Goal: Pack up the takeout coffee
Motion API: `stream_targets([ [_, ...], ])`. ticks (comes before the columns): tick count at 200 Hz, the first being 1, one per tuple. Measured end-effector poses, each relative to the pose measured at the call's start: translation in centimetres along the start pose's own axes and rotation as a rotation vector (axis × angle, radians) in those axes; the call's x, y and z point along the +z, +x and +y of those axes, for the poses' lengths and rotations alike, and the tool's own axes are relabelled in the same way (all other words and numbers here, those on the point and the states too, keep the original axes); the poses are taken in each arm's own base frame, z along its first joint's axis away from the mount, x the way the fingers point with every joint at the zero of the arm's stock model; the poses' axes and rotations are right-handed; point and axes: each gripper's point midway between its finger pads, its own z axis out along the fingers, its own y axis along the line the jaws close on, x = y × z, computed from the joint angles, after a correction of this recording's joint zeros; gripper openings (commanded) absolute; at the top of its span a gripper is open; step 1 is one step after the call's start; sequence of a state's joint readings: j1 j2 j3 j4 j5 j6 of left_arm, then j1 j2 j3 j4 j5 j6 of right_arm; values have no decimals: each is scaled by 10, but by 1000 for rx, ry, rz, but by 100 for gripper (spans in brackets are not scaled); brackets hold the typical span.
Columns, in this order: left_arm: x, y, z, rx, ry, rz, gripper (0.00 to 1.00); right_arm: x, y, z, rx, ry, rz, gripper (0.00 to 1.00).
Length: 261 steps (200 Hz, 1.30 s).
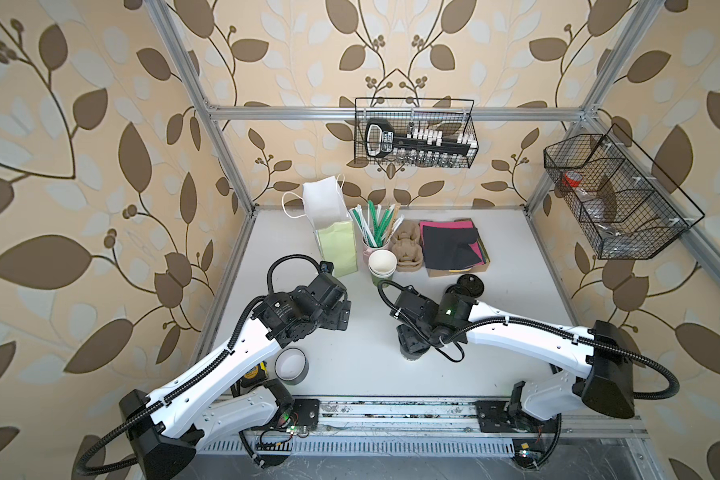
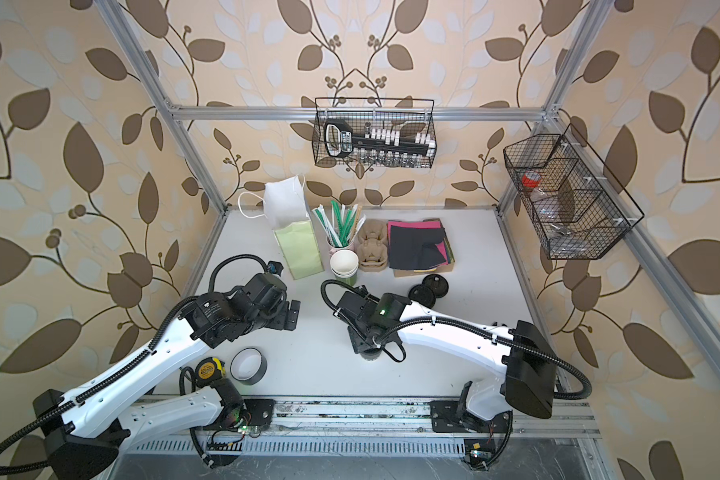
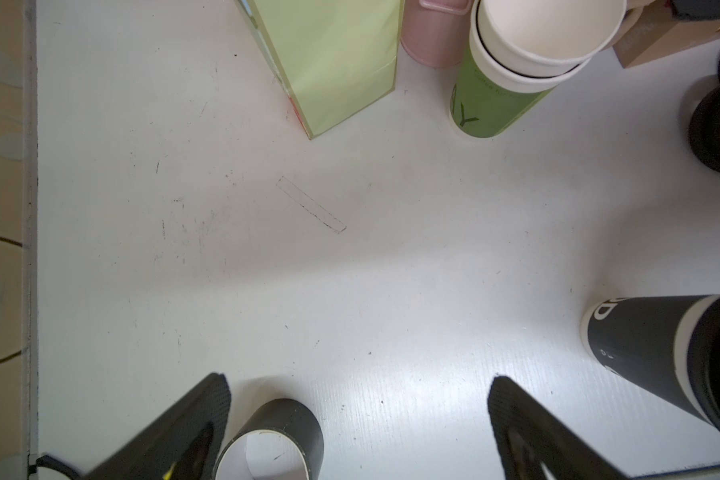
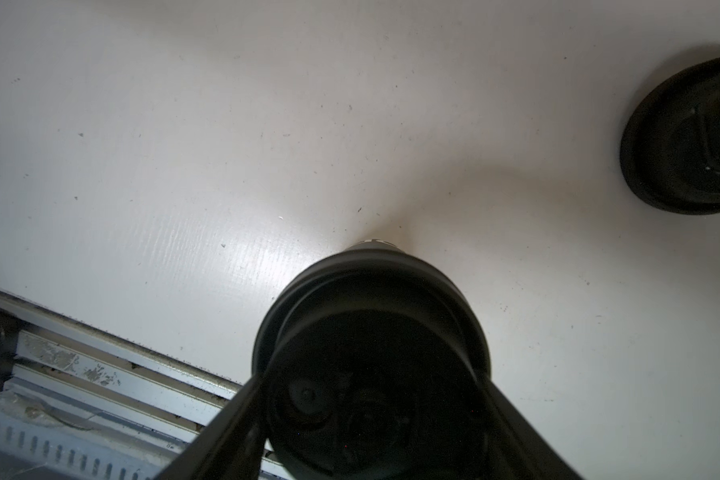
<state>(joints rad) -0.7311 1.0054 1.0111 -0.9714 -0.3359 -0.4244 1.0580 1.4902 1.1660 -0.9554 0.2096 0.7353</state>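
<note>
takeout coffee [image 3: 641, 345]: dark grey paper cup with white lettering and a black sip lid, upright on the white table [image 1: 524, 286], near the front and right of the middle, well apart from the bag; in both top views mostly hidden under the right wrist
right gripper [image 4: 371, 372]: directly above the cup, fingers pressed on opposite sides of the lid rim, clamped on it; the cup's base looks to rest on the table
left gripper [image 3: 358, 379]: jaws wide apart, nothing between them, above bare table in front of the bag
paper bag [image 1: 337, 249]: pale green with white handles, standing open at the back left
green cup stack [image 1: 382, 262]: lidless, just beside the bag
loose black lids [image 1: 470, 284]: flat on the table behind the right arm
tape roll [image 3: 287, 419]: near the front left, beside a yellow tape measure [image 2: 206, 369]
</note>
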Motion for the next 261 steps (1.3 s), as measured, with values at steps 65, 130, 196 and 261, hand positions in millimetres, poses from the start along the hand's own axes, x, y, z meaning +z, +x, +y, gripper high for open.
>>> stream_targets([
  [65,6,4,-5,10,10,31,99,3,1,-2,-36,18,18,71],
  [130,6,5,-7,11,25,38,99,0,-2,-5,-28,13,11,70],
  [196,4,4,-8,9,30,32,99,-30,-7,-113,181,190,44,71],
  [261,3,4,-9,9,39,31,99,-78,-16,-232,551,247,-98,71],
])
